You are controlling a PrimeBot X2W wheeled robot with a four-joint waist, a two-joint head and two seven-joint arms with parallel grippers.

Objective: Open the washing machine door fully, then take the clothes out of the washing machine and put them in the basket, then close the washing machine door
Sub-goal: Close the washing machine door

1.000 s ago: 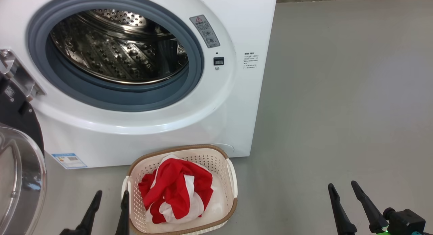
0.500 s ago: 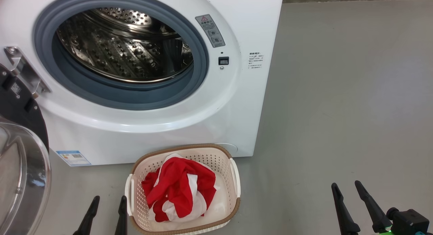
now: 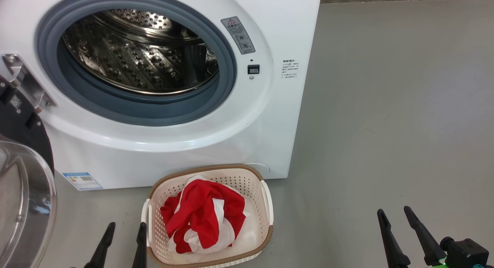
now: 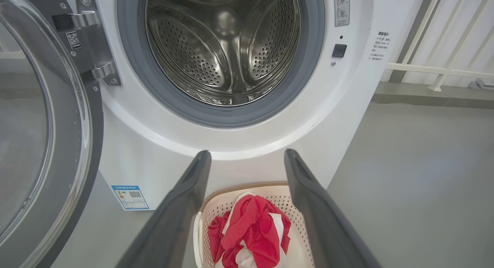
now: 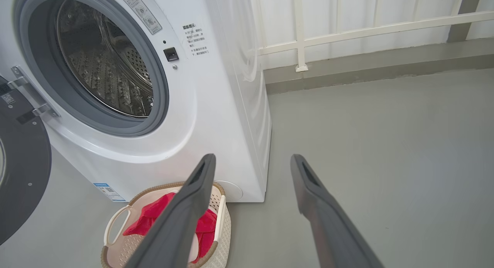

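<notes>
- The clothes (image 3: 202, 217) lie bundled in the basket (image 3: 247, 178), which stands on the floor (image 3: 386, 106) just before the washing machine (image 3: 173, 160); its drum looks empty.
- The washing machine door (image 3: 23, 206) hangs wide open at the left.
- Over the last second none of these has moved; only our head view has shifted slightly.
- Our left gripper (image 3: 127, 224), beside the basket, and our right gripper (image 3: 393, 209), well apart from it, have their jaws spread and empty.
- We judge that loading the clothes and closing the door remain.

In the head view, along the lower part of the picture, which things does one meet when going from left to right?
washing machine door → left end effector → basket, with the clothes inside it → right end effector
</notes>
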